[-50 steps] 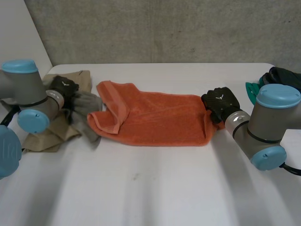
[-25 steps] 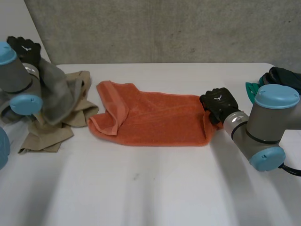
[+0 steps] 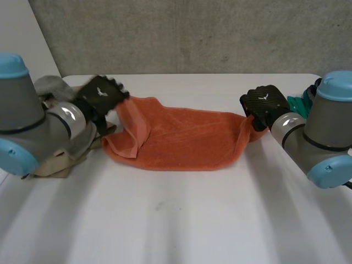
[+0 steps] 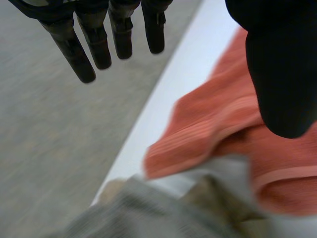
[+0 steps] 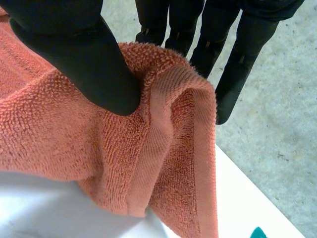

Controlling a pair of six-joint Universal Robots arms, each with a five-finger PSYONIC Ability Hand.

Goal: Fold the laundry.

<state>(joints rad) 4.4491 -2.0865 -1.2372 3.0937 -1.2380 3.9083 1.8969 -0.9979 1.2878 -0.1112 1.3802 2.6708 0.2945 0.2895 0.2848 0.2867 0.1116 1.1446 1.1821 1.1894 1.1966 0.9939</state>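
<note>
An orange towel (image 3: 181, 137) lies across the middle of the white table (image 3: 176, 220), its left end folded over. My right hand (image 3: 267, 104) is at the towel's right end and holds it slightly raised. In the right wrist view the thumb (image 5: 84, 54) presses the towel's hem (image 5: 163, 148) against the fingers (image 5: 237, 54). My left hand (image 3: 102, 96) hovers at the towel's left end. Its fingers (image 4: 94, 44) are straight and spread apart from the thumb (image 4: 282, 74), with nothing between them, above the towel's folded corner (image 4: 218, 134).
A beige garment (image 3: 52, 162) and a grey one (image 3: 52, 85) lie in a heap at the table's left edge, under my left arm; grey cloth (image 4: 148, 213) also lies below the left palm. A teal item (image 3: 297, 102) sits at the far right.
My left hand let go of the grey garment, swung from the heap to the towel's left end and opened. My right hand lifted the towel's right end a little.
</note>
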